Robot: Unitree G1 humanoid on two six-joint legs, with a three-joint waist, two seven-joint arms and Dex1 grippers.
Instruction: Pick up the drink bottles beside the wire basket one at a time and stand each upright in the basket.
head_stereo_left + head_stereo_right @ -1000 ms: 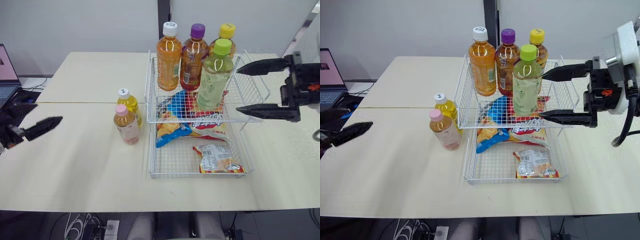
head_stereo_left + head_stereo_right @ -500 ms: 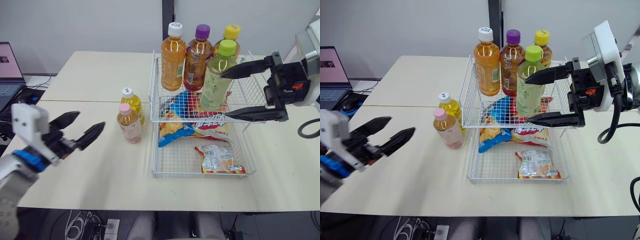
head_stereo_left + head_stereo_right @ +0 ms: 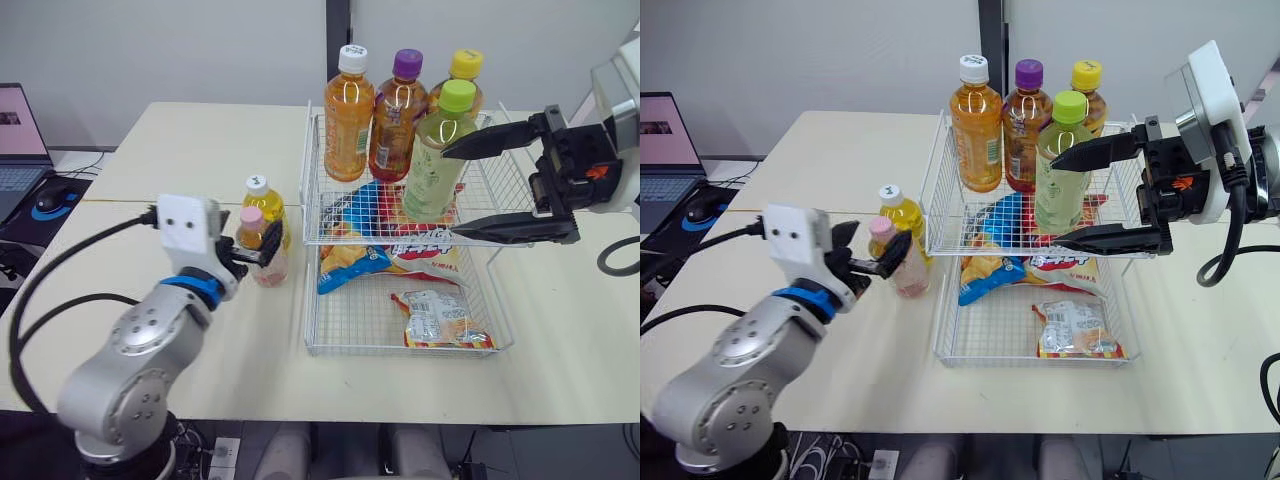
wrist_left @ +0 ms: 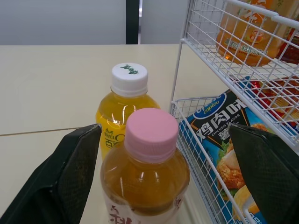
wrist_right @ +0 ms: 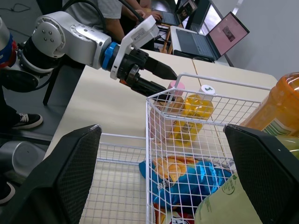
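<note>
Two small bottles stand on the table just left of the white wire basket [image 3: 400,241]: a pink-capped bottle [image 4: 148,177] and, behind it, a yellow bottle with a white cap [image 4: 124,100]. My left gripper [image 4: 164,129] is open, one finger on each side of the pink-capped bottle, neither touching it. Several bottles stand upright on the basket's upper tier: an orange one [image 3: 347,122], a purple-capped one [image 3: 394,122], a yellow-capped one [image 3: 458,68] and a green-capped one [image 3: 433,160]. My right gripper [image 3: 450,194] is open beside the green-capped bottle, by the tier's right side.
Snack bags [image 3: 432,318] lie in the basket's lower tier and under the upper shelf. A laptop [image 3: 15,140] and a mouse [image 3: 50,198] sit at the far left. The right wrist view catches a seated person [image 5: 117,9] and more laptops [image 5: 210,39].
My left arm has swung in from the far left to the pink-capped bottle, its fingers now flanking it. The right gripper has hardly moved.
</note>
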